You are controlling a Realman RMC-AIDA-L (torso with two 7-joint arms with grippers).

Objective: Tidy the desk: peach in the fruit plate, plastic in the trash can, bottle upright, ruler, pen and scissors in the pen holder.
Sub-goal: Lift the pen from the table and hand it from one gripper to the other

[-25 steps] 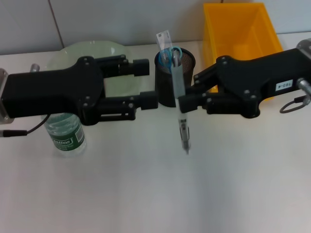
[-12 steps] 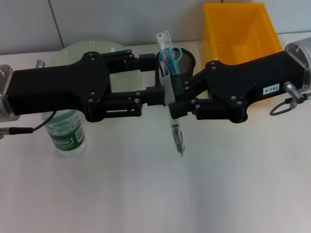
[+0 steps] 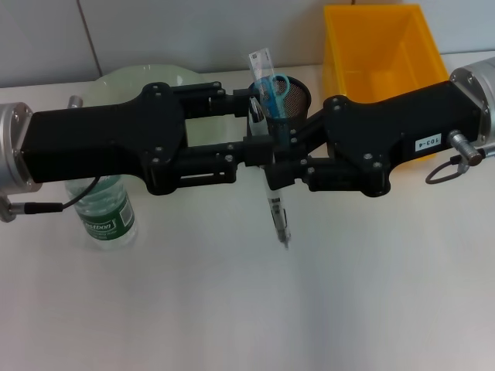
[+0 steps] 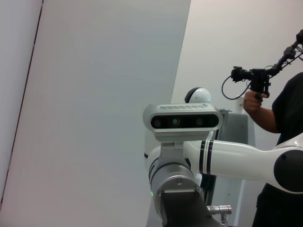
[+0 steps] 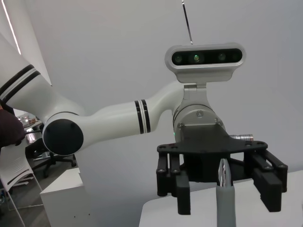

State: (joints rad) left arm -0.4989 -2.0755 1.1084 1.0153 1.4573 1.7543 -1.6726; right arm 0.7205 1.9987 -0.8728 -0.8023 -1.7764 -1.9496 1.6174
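My right gripper (image 3: pixel 278 160) is shut on a clear pen (image 3: pixel 277 212) and holds it upright in front of the black mesh pen holder (image 3: pixel 299 98), tip hanging above the desk. My left gripper (image 3: pixel 259 127) is open, its fingers on either side of the pen's upper part. The right wrist view shows the left gripper (image 5: pixel 222 189) open with the pen (image 5: pixel 225 201) between its fingers. Blue-handled scissors (image 3: pixel 275 83) and a clear ruler (image 3: pixel 261 60) stand in the holder. A green-labelled bottle (image 3: pixel 100 216) stands upright at the left. Peach and plastic are out of view.
A pale green plate (image 3: pixel 147 81) lies at the back left, partly behind my left arm. A yellow bin (image 3: pixel 379 46) stands at the back right. The left wrist view shows my right wrist camera (image 4: pixel 182 122) and a person (image 4: pixel 279 118) beyond.
Both arms have closed in on each other. My right gripper carried the pen left, and my left gripper moved right until its open fingers sit around the pen.
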